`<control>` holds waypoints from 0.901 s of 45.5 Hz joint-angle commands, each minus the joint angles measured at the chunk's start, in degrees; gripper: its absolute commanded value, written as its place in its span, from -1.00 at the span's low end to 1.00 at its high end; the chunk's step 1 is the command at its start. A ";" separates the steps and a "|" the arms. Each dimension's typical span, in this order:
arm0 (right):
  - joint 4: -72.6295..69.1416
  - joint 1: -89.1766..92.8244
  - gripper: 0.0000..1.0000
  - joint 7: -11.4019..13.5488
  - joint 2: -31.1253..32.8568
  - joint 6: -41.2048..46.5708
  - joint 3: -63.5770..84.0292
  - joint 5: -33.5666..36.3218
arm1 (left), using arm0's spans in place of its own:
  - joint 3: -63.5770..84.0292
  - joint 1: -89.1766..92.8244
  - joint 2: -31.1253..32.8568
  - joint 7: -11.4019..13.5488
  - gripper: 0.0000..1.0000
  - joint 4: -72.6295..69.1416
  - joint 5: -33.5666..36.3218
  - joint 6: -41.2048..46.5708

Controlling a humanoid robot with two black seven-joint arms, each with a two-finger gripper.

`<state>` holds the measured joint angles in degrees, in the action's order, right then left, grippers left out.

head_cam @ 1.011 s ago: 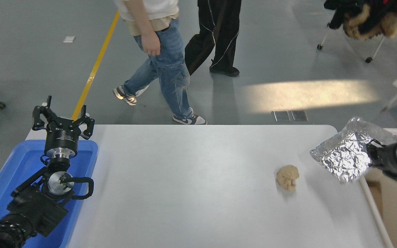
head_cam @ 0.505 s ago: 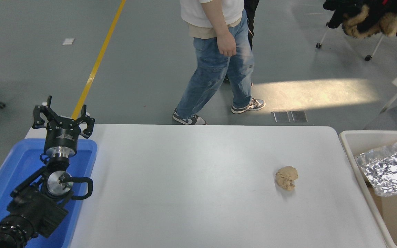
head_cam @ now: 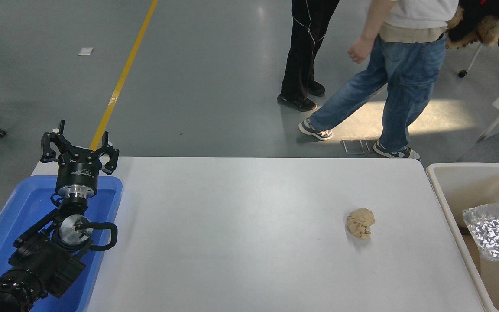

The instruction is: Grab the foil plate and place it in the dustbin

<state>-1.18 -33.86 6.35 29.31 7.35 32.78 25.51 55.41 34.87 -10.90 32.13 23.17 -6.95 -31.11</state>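
The foil plate is still in the air over the dustbin at the desk's right edge, tilted, its long axis running roughly left to right. The right arm is out of view, so its jaws cannot be judged. The left gripper sits parked over the blue tray, jaws spread and empty, well apart from the bin. A tan lump rests on the white desk; two people walk on the grey floor beyond.

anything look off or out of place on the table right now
One thing: a small tan lumpy ball sits alone on the white table, outside the dustbin. The foil plate hangs tilted over the bin.
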 commanded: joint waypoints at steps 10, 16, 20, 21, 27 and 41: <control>0.66 -2.09 1.00 -0.72 -0.66 1.78 0.53 -0.46 | -0.04 -0.07 0.00 -0.05 0.98 0.03 0.01 0.00; 0.22 -3.84 1.00 -1.60 1.54 3.72 0.97 -0.72 | -0.04 0.02 0.00 -0.05 0.98 0.03 0.01 0.00; -2.06 -6.92 1.00 -1.69 1.71 4.95 1.23 -0.90 | -0.04 0.02 0.00 -0.05 0.98 0.03 0.01 0.00; -3.29 -7.80 1.00 -1.69 1.80 5.04 1.24 -1.07 | -0.04 0.02 0.00 -0.05 0.98 0.03 0.01 0.00; -14.61 -18.60 1.00 -1.60 4.52 4.87 2.55 -8.97 | -0.04 0.02 0.00 -0.05 0.98 0.03 0.10 0.00; -46.70 -45.75 1.00 -1.60 9.63 3.99 18.79 -19.09 | -0.12 0.02 0.00 -0.14 0.98 0.03 0.10 0.00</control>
<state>-27.76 -60.59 4.81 37.22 11.36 38.37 11.66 55.35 34.89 -10.89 32.06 23.21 -6.85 -31.11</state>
